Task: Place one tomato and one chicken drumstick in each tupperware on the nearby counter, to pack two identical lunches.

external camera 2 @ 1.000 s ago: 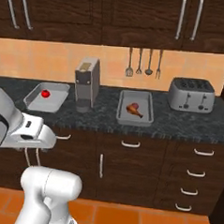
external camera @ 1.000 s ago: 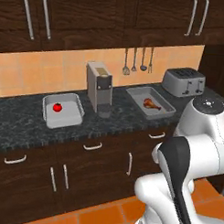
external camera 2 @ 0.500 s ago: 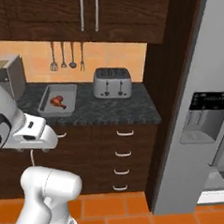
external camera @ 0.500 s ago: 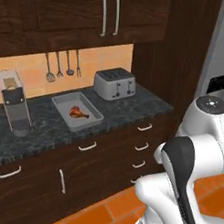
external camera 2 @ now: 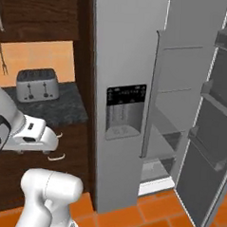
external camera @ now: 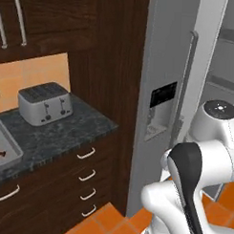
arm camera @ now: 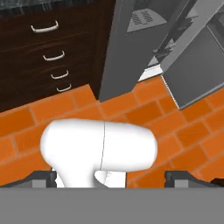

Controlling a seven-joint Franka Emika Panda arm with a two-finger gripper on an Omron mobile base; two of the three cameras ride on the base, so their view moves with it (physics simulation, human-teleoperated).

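Tool (arm camera: 112, 177) fingers spread wide and empty, pointing down at the orange tiled floor (arm camera: 144, 109) beside the drawers (arm camera: 52, 57).

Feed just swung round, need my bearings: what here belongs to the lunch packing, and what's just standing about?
Job things:
tupperware, with something brown in it at the picture's edge
counter
fridge, door open

Just standing about:
toaster
drawers

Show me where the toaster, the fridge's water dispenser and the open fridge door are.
toaster (external camera: 44, 104): left base view, front face.
water dispenser (external camera 2: 125, 111): right base view, recessed panel on the closed fridge door.
open fridge door (external camera 2: 213, 140): right base view, inner side with shelves.
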